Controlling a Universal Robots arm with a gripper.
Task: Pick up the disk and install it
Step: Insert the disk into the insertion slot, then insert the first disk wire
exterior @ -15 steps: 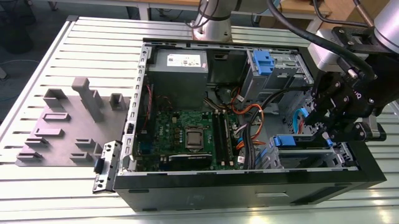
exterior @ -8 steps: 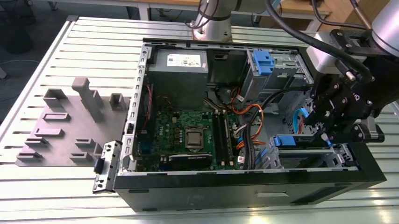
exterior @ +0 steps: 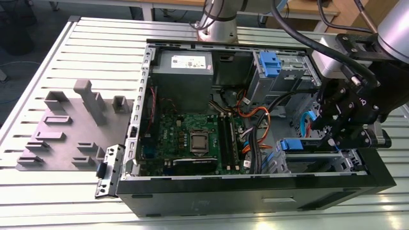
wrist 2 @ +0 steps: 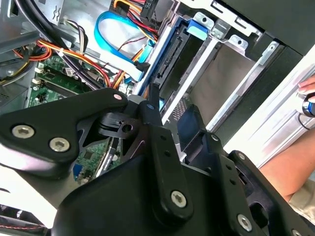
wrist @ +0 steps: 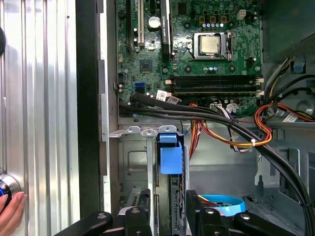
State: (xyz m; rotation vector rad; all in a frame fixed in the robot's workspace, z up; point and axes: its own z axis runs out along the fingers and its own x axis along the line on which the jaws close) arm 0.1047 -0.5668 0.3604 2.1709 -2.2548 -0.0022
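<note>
The disk point(wrist: 171, 160) stands on edge in the drive cage point(exterior: 319, 160) at the front corner of the open computer case, on the exterior view's right. Its blue carrier tab point(exterior: 299, 144) shows at the cage mouth, and its dark connector edge point(wrist 2: 170, 64) shows in the second wrist view. My gripper point(exterior: 338, 141) hangs directly over that cage and straddles the disk point(wrist: 170, 209). Whether it grips the disk is hidden by the gripper body.
A motherboard point(exterior: 191, 139), a grey power-supply box point(exterior: 185, 72) and cable bundles point(wrist: 221, 123) fill the case. Another blue drive carrier point(exterior: 268, 64) sits in the far bay. A grey fixture plate point(exterior: 64, 139) lies on the slatted table. A person's hand point(wrist: 10, 211) is beside the case.
</note>
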